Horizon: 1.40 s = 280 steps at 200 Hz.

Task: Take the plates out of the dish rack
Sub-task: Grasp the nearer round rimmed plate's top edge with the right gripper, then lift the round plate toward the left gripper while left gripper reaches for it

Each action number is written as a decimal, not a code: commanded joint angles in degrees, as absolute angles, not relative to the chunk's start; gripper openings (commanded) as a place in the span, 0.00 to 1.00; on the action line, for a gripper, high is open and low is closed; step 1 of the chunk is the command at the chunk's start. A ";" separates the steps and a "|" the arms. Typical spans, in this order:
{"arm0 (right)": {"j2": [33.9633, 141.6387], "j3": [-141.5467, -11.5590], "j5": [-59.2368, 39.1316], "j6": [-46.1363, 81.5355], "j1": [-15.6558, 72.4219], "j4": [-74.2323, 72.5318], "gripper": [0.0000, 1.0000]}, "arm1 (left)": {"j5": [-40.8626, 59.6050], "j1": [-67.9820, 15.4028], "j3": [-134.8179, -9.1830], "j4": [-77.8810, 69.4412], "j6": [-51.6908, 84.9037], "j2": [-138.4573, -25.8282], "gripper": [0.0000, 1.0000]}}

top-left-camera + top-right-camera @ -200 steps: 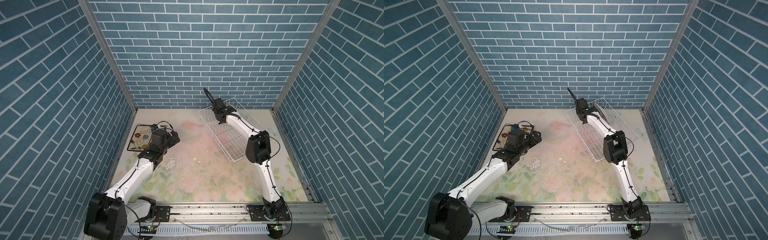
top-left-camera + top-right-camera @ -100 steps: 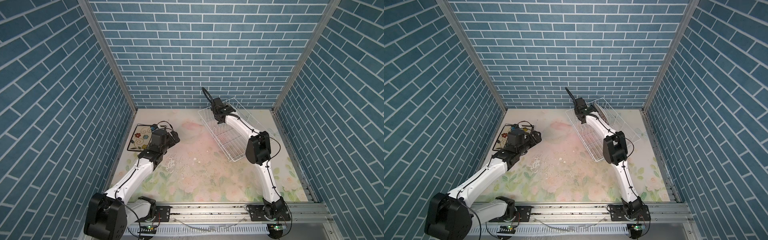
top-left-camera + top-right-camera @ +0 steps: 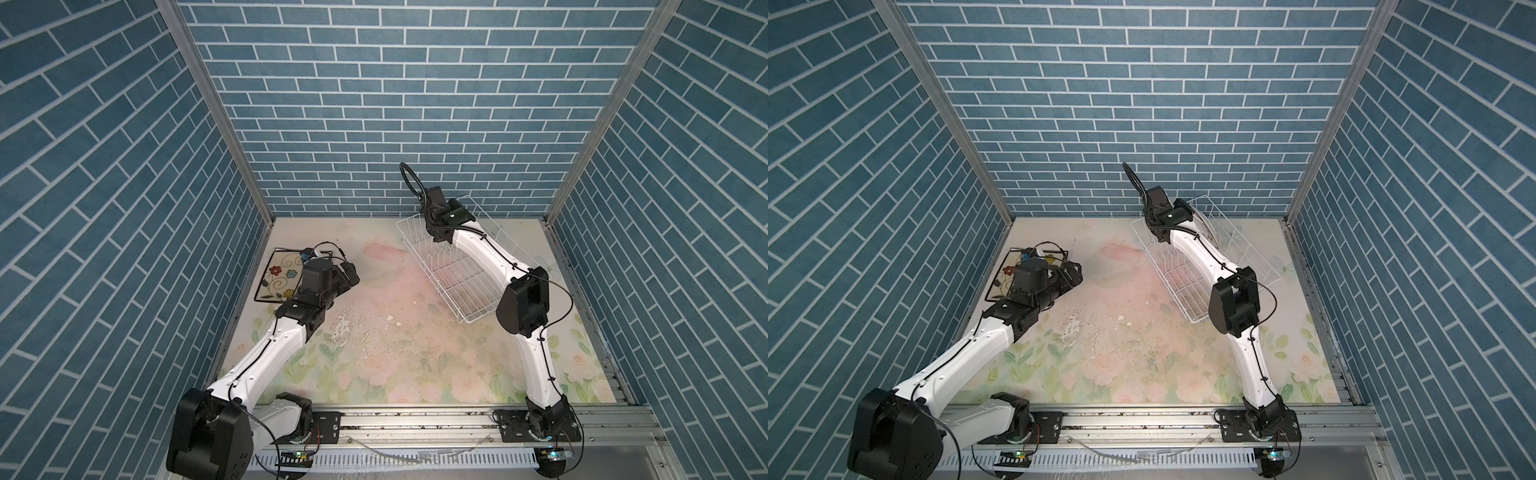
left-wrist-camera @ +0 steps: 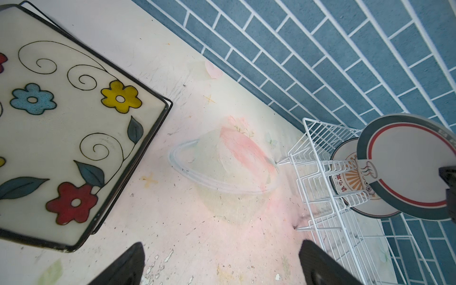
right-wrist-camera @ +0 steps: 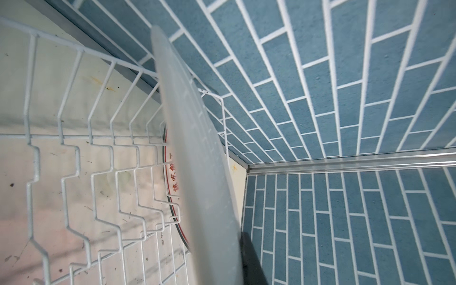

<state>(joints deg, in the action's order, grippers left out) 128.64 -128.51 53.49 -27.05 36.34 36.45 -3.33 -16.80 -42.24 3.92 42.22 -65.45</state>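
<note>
Floral tabletop [image 3: 395,332]: right pincer [image 4: 449,190], clamped on a round plate [image 4: 407,167], has edged it up from the rack [image 4: 318,177] below, leaving a second plate [image 4: 350,177] behind; left pincer [image 4: 222,264] apart, idle.

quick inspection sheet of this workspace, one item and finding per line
surface: floral mat, scuffed and flaking mid-table
job's things: dish rack back right, one sunburst plate standing inside; flowered square plate flat, back left, atop a black wire stand
clutter: nothing seen
grippers: left gripper open, empty; right gripper shut on red-ringed round plate
cables: black loop above right wrist
surroundings: blue brick walls
</note>
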 commanded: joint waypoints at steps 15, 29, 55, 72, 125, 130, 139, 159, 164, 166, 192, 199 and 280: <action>122.14 -129.68 56.43 -29.65 38.35 32.60 0.00 | -3.16 -17.09 -41.13 3.43 42.07 -64.40 1.00; 121.03 -129.73 55.99 -29.61 39.11 32.41 0.00 | -3.16 -17.13 -40.96 3.43 42.05 -64.11 1.00; 118.39 -129.67 52.41 -27.88 40.29 34.05 0.00 | -3.17 -17.07 -40.61 3.25 42.31 -63.65 1.00; 115.92 -129.39 46.39 -23.35 40.39 37.35 0.00 | -2.68 -17.10 -40.44 2.75 42.79 -63.33 1.00; 108.45 -126.90 33.31 -11.54 40.31 41.04 0.00 | -1.38 -17.05 -40.17 0.79 43.84 -62.97 1.00; 107.65 -126.11 31.98 -10.23 40.41 41.04 0.00 | -1.09 -17.14 -40.17 0.42 43.99 -63.05 1.00; 106.17 -124.45 29.34 -7.62 40.25 40.88 0.00 | -0.51 -17.06 -40.17 -0.21 44.34 -63.25 1.00; 102.74 -119.14 23.14 -0.52 39.83 39.57 0.00 | 0.43 -17.05 -40.17 -1.63 44.95 -63.76 1.00; 101.82 -117.27 21.43 1.47 39.62 38.90 0.00 | 0.78 -17.05 -40.17 -2.11 45.08 -63.87 1.00; 101.44 -116.46 20.52 2.48 39.52 38.73 0.00 | 0.92 -17.03 -40.17 -2.33 45.13 -63.93 1.00; 95.74 -102.16 5.60 14.38 38.41 29.20 0.00 | 3.75 -17.05 -38.42 -6.15 46.13 -64.64 1.00; 94.55 -98.38 2.65 16.93 38.29 26.18 0.00 | 4.56 -17.06 -38.24 -7.21 46.22 -64.84 0.99; 93.05 -83.61 -17.05 32.79 38.27 13.14 0.00 | 13.95 -17.05 -36.74 -17.40 47.95 -68.87 0.96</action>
<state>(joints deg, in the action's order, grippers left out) 94.94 -84.86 -8.08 25.19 38.30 22.22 9.82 -16.80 -37.58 -12.64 47.00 -67.20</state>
